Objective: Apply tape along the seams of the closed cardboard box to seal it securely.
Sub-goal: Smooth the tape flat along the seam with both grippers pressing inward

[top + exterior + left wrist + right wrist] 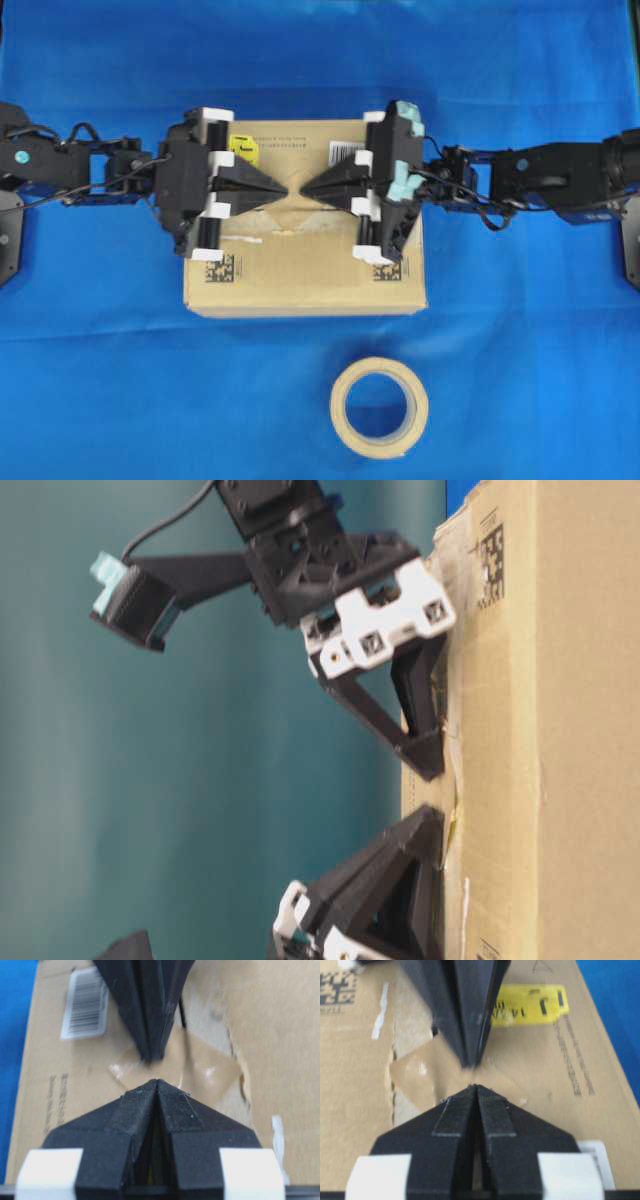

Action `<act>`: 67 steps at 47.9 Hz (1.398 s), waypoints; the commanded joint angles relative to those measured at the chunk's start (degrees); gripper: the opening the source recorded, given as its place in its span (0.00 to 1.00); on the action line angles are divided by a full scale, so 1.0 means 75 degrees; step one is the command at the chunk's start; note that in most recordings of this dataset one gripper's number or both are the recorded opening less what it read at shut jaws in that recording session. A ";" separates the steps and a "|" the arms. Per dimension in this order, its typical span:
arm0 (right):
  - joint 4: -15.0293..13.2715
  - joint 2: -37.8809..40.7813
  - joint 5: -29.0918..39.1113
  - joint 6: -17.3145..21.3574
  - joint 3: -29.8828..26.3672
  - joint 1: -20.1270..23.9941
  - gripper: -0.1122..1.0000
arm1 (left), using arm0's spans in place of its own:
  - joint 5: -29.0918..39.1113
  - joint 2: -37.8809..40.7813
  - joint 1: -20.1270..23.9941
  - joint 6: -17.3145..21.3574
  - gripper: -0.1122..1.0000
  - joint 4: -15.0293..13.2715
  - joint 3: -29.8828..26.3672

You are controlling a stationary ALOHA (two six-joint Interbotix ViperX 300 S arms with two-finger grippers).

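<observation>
This looks like a robotics lab bench set up for recording manipulation, not a home or a shop. A plain blue cloth (320,60) covers the whole tabletop, and two black robot arms with white printed parts and exposed cables reach in from opposite sides, the left arm (70,165) and the right arm (560,180). The only goods laid out are a cardboard box (305,270) and a tape roll (345,420), against a bare teal backdrop (150,800) in the table-level view.

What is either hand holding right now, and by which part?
Nothing is held. Both the left hand and the right hand are shut, tips facing each other over the tape lying flat on the cardboard box.
</observation>
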 commanded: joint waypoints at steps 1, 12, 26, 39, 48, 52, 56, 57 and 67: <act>0.0141 -0.0270 0.0047 0.0000 0.0258 0.0035 0.10 | 0.0023 -0.0211 0.0082 0.0023 0.10 -0.0023 0.0117; 0.0176 -0.0691 0.0035 -0.0035 0.0363 0.0082 0.10 | 0.0000 -0.0480 -0.0246 0.0012 0.10 -0.0023 0.0047; 0.0141 -0.0562 -0.0258 -0.0152 -0.0258 0.0023 0.10 | -0.0633 -0.0258 -0.0938 0.0012 0.10 -0.0023 -0.0762; 0.0082 -0.0070 0.0012 -0.0176 -0.0738 0.0047 0.10 | -0.0691 0.0574 -0.0949 0.0012 0.10 -0.0023 -0.0832; 0.0082 -0.0012 0.0012 -0.0176 -0.0680 0.0129 0.10 | -0.0832 0.0621 -0.0832 0.0012 0.10 -0.0023 -0.0727; 0.0094 0.0035 0.0012 -0.0152 -0.0680 0.0152 0.10 | -0.0949 0.0621 -0.0844 0.0000 0.10 -0.0023 -0.0715; 0.0094 0.0094 0.0012 -0.0141 -0.0680 0.0187 0.10 | -0.0961 0.0609 -0.0844 -0.0012 0.10 -0.0023 -0.0668; 0.0094 0.0094 0.0000 -0.0141 -0.0680 0.0199 0.10 | -0.0961 0.0609 -0.0844 -0.0023 0.10 -0.0023 -0.0645; 0.0129 0.0223 0.0047 -0.0070 -0.0680 0.0281 0.10 | -0.0984 0.0539 -0.0727 -0.0375 0.10 -0.0023 -0.0258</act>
